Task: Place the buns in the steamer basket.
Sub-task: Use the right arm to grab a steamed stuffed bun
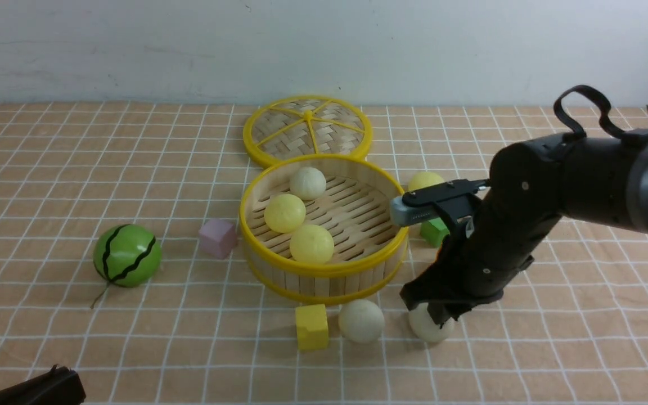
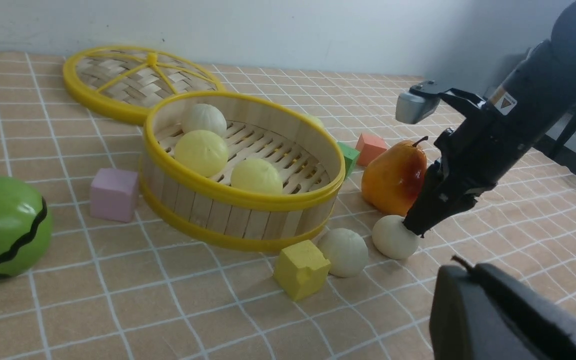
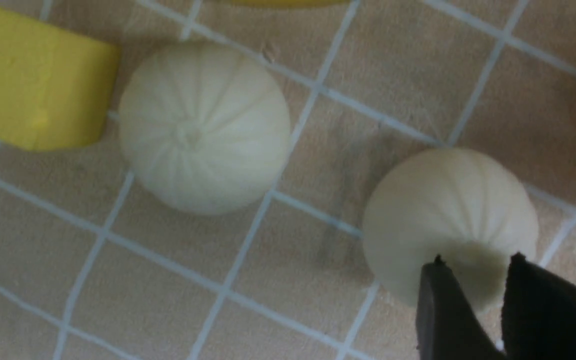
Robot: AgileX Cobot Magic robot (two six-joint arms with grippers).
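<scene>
Buns (image 1: 284,212) are split: three sit inside the steamer basket (image 1: 324,271), one yellow lies behind its right rim, and two off-white ones rest on the table (image 1: 133,349) in front. Over the rightmost front bun (image 3: 448,210) hangs the right gripper (image 3: 475,270), jaws only narrowly parted, grasping nothing, tips at the bun's crown. The likely risk: parted so little, the tips would press the round top instead of straddling it, squirting it toward the neighbouring bun (image 3: 203,125) or the yellow cube (image 3: 33,85). The left gripper (image 1: 59,382) sits clenched, well apart.
</scene>
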